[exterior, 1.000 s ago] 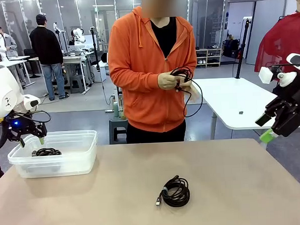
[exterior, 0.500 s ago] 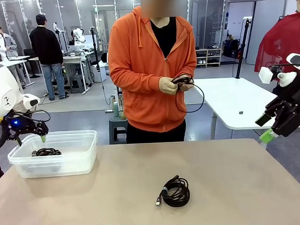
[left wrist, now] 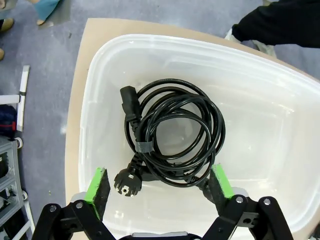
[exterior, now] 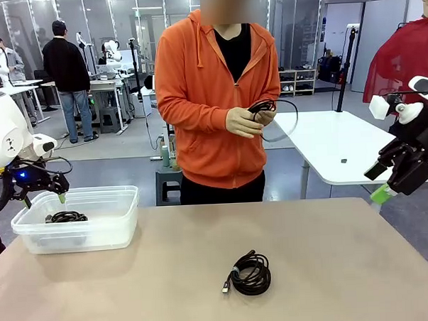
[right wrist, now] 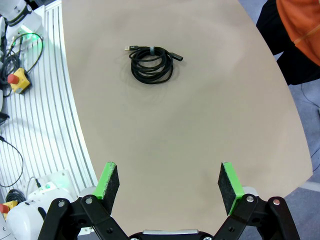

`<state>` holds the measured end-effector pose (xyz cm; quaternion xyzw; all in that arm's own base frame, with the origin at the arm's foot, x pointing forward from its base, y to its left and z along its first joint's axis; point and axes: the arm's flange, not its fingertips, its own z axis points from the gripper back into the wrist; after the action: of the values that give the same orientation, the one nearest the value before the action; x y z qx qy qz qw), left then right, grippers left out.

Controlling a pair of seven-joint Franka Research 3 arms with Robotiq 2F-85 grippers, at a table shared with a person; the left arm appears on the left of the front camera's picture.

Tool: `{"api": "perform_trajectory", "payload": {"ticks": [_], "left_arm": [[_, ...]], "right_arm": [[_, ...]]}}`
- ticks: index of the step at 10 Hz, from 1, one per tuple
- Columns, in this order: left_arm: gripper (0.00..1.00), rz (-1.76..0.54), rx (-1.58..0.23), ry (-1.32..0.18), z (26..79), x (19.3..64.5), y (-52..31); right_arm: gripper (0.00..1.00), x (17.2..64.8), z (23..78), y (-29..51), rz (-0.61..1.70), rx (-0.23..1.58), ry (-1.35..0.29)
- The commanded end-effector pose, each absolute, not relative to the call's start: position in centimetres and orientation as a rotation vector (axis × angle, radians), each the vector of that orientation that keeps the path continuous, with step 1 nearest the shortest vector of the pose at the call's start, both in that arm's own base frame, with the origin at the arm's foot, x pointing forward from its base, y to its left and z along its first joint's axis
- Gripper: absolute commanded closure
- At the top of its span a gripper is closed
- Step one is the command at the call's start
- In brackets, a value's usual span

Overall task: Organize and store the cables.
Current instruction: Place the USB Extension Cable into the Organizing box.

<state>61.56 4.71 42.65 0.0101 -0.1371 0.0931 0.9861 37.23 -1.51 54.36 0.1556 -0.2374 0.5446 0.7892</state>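
A coiled black cable point(exterior: 250, 272) with a metal tip lies on the table's middle; in the right wrist view this cable point(right wrist: 150, 62) sits far ahead. Another coiled cable point(left wrist: 175, 137) with a round plug rests inside the clear plastic bin point(left wrist: 280, 100), and shows as a cable point(exterior: 66, 217) in the bin point(exterior: 96, 233) at the table's left. The person's hands wind a third cable point(exterior: 265, 115) at chest height. My left gripper point(exterior: 44, 196) hovers open just above the bin, its gripper point(left wrist: 160, 182) over the coil. Off the table's right edge, my right gripper point(exterior: 377, 183) hangs open, seen as a gripper point(right wrist: 169, 185) with nothing between its fingers.
The person in an orange hoodie point(exterior: 218, 96) stands at the far edge. A white table point(exterior: 341, 148) lies behind to the right. A ribbed metal rail point(right wrist: 50, 115) and an emergency stop button point(right wrist: 19, 80) run beside the table in the right wrist view.
The person has kept winding the cable, its hanging loop drawn up shorter and swung to the right. Both arms have stayed still.
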Motion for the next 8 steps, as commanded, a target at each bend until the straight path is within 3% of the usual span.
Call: {"api": "perform_trajectory", "payload": {"ticks": [1,8], "left_arm": [[0.0,0.186,0.023,-0.276,42.57,61.62,4.72],[0.0,0.187,0.02,-0.275,42.65,61.56,4.71]], "right_arm": [[0.0,37.5,54.5,-1.3,1.167,0.332,-0.517],[0.0,37.5,54.5,-1.3,1.167,0.332,-0.517]]}}
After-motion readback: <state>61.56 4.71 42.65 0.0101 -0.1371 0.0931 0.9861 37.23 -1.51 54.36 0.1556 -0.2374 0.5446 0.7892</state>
